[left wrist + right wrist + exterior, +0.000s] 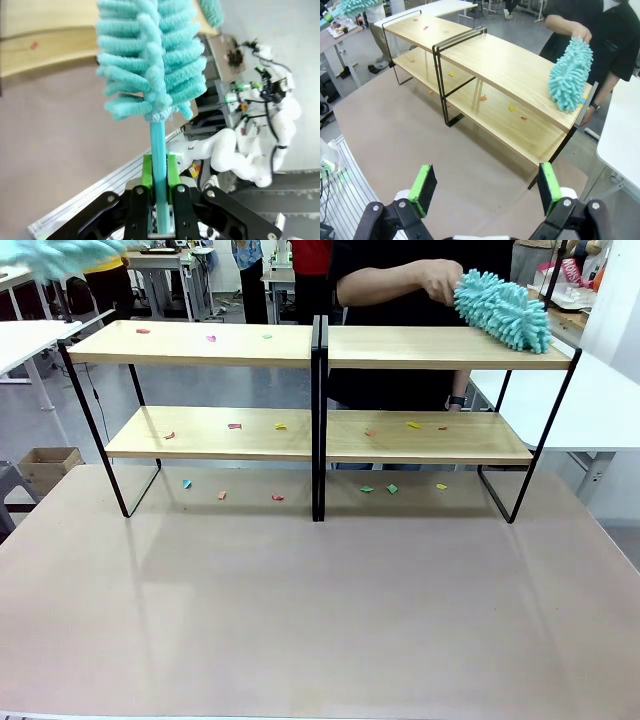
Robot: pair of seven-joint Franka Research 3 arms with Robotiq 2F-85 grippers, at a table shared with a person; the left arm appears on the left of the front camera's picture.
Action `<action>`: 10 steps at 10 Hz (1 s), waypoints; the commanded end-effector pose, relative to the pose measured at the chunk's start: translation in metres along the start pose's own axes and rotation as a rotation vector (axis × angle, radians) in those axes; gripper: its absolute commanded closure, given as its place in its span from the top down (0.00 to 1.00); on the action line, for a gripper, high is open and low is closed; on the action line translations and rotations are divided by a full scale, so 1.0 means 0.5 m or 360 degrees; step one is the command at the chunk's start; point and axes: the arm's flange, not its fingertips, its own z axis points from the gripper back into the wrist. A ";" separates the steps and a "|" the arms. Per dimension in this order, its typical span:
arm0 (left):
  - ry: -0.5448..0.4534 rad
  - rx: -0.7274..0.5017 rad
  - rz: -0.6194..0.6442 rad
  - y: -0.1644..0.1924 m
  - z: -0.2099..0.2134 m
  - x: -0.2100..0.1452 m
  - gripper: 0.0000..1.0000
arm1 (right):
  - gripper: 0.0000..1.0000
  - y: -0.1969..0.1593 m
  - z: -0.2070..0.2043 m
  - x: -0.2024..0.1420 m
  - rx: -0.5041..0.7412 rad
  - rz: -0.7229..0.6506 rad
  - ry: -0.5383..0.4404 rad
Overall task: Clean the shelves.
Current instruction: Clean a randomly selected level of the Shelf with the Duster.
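Observation:
The shelves (400,346), light wooden boards on a thin black frame, stand across the far half of the table, also visible in the right wrist view (505,65). Small coloured paper scraps (233,426) lie on both tiers and on the table under them. My left gripper (160,170) is shut on the thin handle of a teal fluffy duster (150,65), whose head blurs at the front view's top left (65,255). My right gripper (486,185) hangs open and empty, high above the table's right end. A person's hand (435,282) presses a second teal duster (505,310) onto the top right board.
The beige table (320,610) in front of the shelves is bare apart from scraps (392,488) near the rack's feet. White tables (610,400) stand to the right and left. A cardboard box (45,465) sits on the floor at the left.

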 end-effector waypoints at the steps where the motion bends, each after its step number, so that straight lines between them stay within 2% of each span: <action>1: 0.0110 -0.0077 0.0065 -0.045 -0.097 0.002 0.13 | 1.00 -0.001 -0.001 0.000 0.0010 0.0002 -0.0005; 2: 0.0452 -0.0445 0.0232 -0.053 -0.072 0.010 0.13 | 1.00 -0.001 -0.001 0.000 0.0010 0.0002 -0.0005; 3: 0.0084 -0.0011 0.0017 -0.043 -0.075 0.000 0.13 | 1.00 -0.001 -0.001 0.000 0.0010 0.0002 -0.0005; 4: 0.0084 -0.0011 0.0017 -0.043 -0.075 0.000 0.13 | 1.00 -0.001 -0.001 0.000 0.0010 0.0002 -0.0005; 5: 0.0265 -0.0181 0.0073 -0.066 -0.128 0.002 0.13 | 1.00 -0.001 -0.001 0.000 0.0010 0.0002 -0.0005; 6: 0.0145 -0.0026 0.0024 -0.111 -0.178 0.003 0.13 | 1.00 -0.001 -0.001 0.000 0.0010 0.0002 -0.0005; 8: 0.0125 0.0059 -0.0037 -0.156 -0.254 0.039 0.13 | 1.00 -0.001 -0.001 0.000 0.0010 0.0002 -0.0005; 10: 0.0045 0.0244 0.0026 -0.172 -0.327 0.051 0.13 | 1.00 -0.001 -0.001 0.000 0.0010 0.0002 -0.0005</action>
